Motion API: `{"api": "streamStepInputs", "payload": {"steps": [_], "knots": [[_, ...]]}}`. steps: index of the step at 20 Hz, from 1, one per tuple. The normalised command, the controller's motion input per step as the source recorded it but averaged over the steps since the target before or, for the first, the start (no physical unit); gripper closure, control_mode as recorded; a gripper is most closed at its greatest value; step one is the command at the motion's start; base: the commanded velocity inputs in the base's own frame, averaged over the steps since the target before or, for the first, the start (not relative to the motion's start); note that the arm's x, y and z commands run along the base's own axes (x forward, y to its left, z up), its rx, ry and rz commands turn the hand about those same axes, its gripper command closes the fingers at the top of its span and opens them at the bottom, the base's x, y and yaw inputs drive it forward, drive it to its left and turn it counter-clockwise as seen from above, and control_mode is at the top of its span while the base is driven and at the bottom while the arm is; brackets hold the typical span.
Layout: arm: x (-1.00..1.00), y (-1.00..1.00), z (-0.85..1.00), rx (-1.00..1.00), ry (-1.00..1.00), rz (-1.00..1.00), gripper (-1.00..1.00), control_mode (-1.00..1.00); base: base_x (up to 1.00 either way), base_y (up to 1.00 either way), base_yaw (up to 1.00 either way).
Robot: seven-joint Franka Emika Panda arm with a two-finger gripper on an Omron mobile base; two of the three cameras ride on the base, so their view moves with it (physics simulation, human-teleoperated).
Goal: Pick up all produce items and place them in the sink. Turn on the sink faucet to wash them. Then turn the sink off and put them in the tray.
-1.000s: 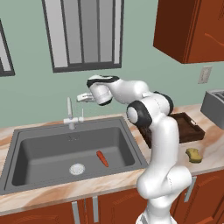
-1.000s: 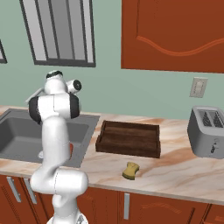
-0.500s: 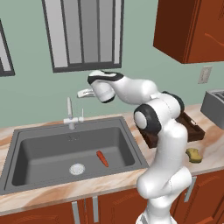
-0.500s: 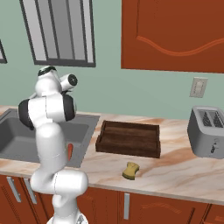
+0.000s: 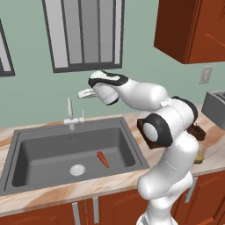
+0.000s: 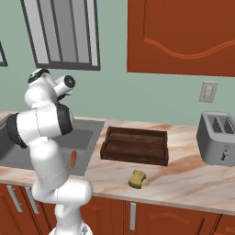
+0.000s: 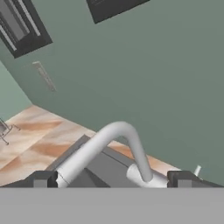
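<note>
Red-orange against dark grey, the small carrot-like vegetable (image 5: 102, 159) is seen lying on the floor of the sink (image 5: 41, 151), a little to the right of the round silver drain (image 5: 77, 169); in the right base view the carrot-like vegetable (image 6: 73, 159) peeks out beside the arm. The first step is therefore judged done for the one produce item in sight. The tool (image 5: 85, 93) is held in the air above and just right of the faucet (image 5: 70, 116), spread wide and gripping nothing; in the hand view the curved spout of the faucet (image 7: 114, 140) lies between the two fingertips (image 7: 40, 179). No water is seen, so the washing is judged not yet begun. Left to do: turning the faucet on, turning it off, and moving the vegetable to the wooden tray (image 6: 134, 146), which sits on the bench (image 6: 183, 179) right of the sink.
</note>
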Motion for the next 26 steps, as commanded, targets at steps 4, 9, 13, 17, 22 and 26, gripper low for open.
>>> {"api": "streamStepInputs", "payload": {"steps": [4, 9, 13, 17, 22, 26], "knots": [[-0.52, 0.0, 0.17, -0.04, 0.01, -0.03, -1.0, -1.0, 0.0, 0.0, 0.0], [-0.43, 0.0, 0.16, -0.05, 0.07, -0.05, -1.0, -1.0, 0.0, 0.0, 0.0], [-0.4, 0.0, 0.15, -0.06, 0.1, -0.06, -1.0, -1.0, 0.0, 0.0, 0.0], [-0.4, 0.0, 0.13, -0.06, 0.11, -0.07, -1.0, -1.0, 0.0, 0.0, 0.0], [-0.38, 0.0, 0.06, -0.07, 0.11, -0.1, -1.0, -1.0, 0.0, 0.0, 0.0], [-0.34, 0.0, 0.04, -0.08, 0.13, -0.1, -1.0, -1.0, 0.0, 0.0, 0.0]]}}
